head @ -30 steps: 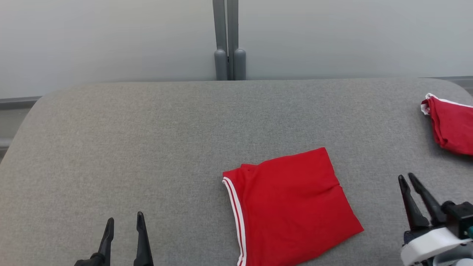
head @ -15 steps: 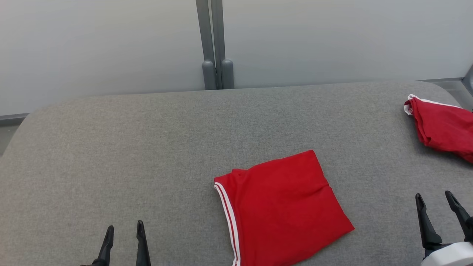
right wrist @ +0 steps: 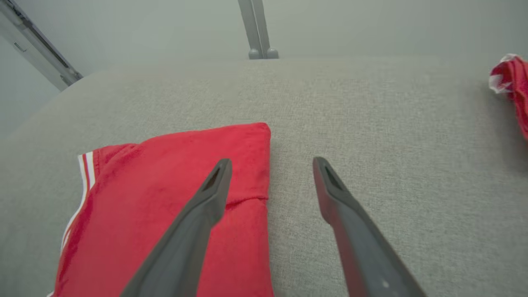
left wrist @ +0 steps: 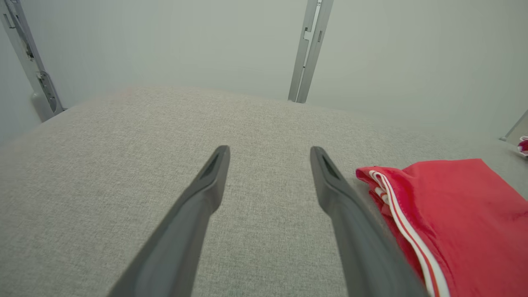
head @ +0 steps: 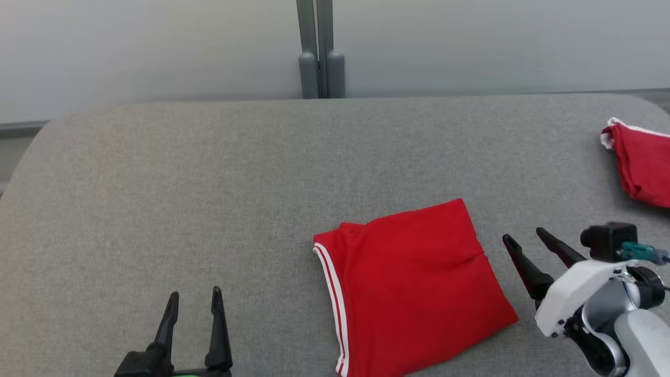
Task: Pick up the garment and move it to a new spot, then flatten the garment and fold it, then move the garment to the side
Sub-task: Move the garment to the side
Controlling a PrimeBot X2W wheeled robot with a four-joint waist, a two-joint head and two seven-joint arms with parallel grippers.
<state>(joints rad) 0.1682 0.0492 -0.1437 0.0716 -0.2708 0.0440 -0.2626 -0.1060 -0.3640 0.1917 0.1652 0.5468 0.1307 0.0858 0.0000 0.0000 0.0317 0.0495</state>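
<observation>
The red garment (head: 413, 288) lies folded in a tidy block on the grey table (head: 209, 173), in the lower middle of the head view, with its white-striped hem down its left side. Both pincers are released and carry nothing. The left pincer (head: 194, 293) hangs at the lower left, well apart from the cloth. The right pincer (head: 522, 234) sits at the lower right, just beside the garment's right edge.

In the right wrist view one finger crosses over the red border and the other is over bare table, so that edge lies between them. From where I stand the folding looks done and the move to the side is what remains. To do it well, the right pincer should catch every layer at that edge, clench firmly, and carry the stack low so it does not spill open. A second red cloth (head: 641, 162) at the far right edge wants a clear berth.
</observation>
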